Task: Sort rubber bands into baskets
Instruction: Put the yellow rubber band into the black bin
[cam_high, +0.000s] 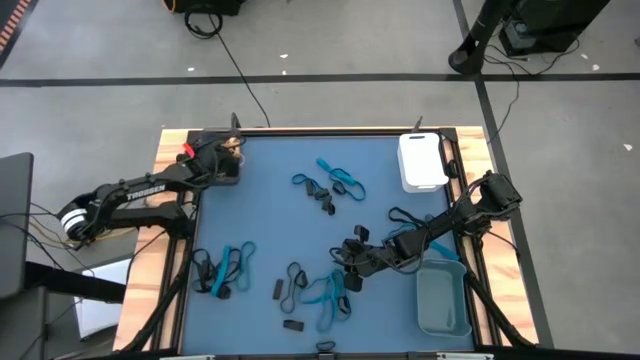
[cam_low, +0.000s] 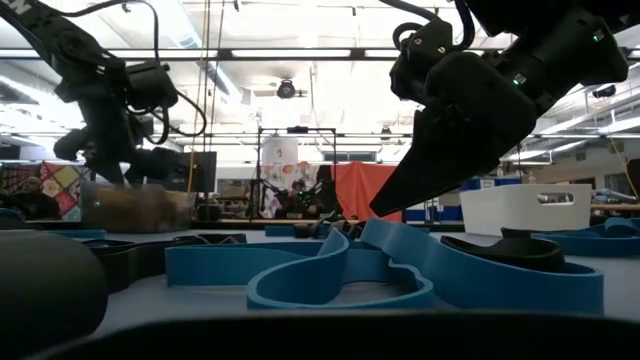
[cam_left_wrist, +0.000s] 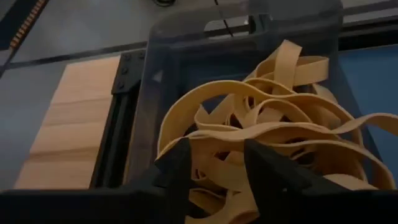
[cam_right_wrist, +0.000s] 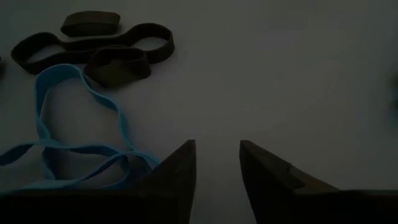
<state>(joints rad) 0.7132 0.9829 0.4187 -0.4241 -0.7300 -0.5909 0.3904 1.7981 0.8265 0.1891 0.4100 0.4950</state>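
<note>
Baskets: three on the counter (cam_high: 280, 215). The dark basket (cam_high: 222, 160) sits at the 10 o'clock corner, the white basket (cam_high: 421, 160) at 2 o'clock, the grey-teal basket (cam_high: 443, 300) at 4 o'clock.
Tan bands: a tangled heap of tan bands (cam_left_wrist: 273, 130) fills the dark basket; too interlaced to count.
Blue bands: loose on the mat in four places. One is at 12 o'clock (cam_high: 340, 183), one at 8 o'clock (cam_high: 235, 265), one at 6 o'clock (cam_high: 325, 295), one at about 3 o'clock under the right arm. Exact number per cluster cannot be told.
Black bands: small dark loops scattered among the blue ones. Some lie near 12 o'clock (cam_high: 325, 200), some at 8 o'clock (cam_high: 205, 270), some at 6 o'clock (cam_high: 293, 325). The right wrist view shows about three black bands (cam_right_wrist: 93, 46) touching one another, beside one blue band (cam_right_wrist: 74, 130).
Left gripper (cam_left_wrist: 214, 165): over the dark basket at 10 o'clock, jaws apart, tips just above the tan heap, nothing clamped between them.
Right gripper (cam_right_wrist: 216, 165): low over the mat near 5 o'clock, just beside the 6 o'clock blue cluster, jaws apart and empty. Bare mat lies between them.
Arms: two, one from each side of the counter.
</note>
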